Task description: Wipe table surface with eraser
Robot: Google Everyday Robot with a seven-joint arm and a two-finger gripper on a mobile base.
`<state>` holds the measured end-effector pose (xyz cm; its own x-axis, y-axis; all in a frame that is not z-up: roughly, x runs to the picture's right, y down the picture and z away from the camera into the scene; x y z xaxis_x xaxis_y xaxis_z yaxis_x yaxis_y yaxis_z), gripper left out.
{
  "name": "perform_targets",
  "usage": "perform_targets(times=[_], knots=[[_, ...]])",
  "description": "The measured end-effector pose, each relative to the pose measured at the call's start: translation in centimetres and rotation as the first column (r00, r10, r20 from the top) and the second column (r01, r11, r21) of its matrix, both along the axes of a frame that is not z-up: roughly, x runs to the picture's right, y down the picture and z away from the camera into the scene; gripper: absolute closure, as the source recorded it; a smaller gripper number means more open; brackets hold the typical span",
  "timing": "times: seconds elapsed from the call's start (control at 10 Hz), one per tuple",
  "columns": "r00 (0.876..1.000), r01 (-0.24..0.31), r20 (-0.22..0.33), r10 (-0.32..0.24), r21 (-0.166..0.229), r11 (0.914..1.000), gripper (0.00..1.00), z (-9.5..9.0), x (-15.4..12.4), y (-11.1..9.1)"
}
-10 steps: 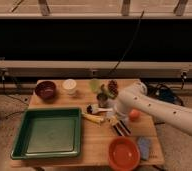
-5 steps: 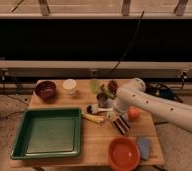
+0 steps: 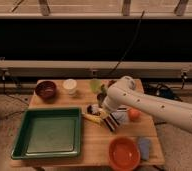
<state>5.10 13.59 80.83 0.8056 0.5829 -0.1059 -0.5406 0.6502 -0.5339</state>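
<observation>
One arm reaches in from 3 o'clock; gripper (image 3: 105, 111) sits low at table (image 3: 96, 145) centre, jaws shut, prob. on eraser (image 3: 110, 122), which hangs tilted at its 5 o'clock, clear of the wood. Tray (image 3: 20, 141) at 9 o'clock, bowl (image 3: 124, 152) at 6, both outside wipe zone.

Striped eraser (image 3: 110, 121) tilted above tan plank table surface (image 3: 96, 145); shut gripper (image 3: 103, 113) on its upper end

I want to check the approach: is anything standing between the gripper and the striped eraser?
Nothing visible does. The gripper, jaws shut, sits low over the light tan wooden table surface, with the small striped eraser block at its end. The yellow-handled brush lies just to its left.
</observation>
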Motion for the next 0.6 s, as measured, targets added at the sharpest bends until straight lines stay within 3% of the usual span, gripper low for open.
perform_targets(times=[0.3,0.6], knots=[[0.996,0.002,0.09,-0.002,-0.008,1.0,1.0,-1.2,-3.8,0.3],[0.99,-0.003,0.141,0.011,-0.053,0.9986,1.0,-2.5,-4.5,3.1]])
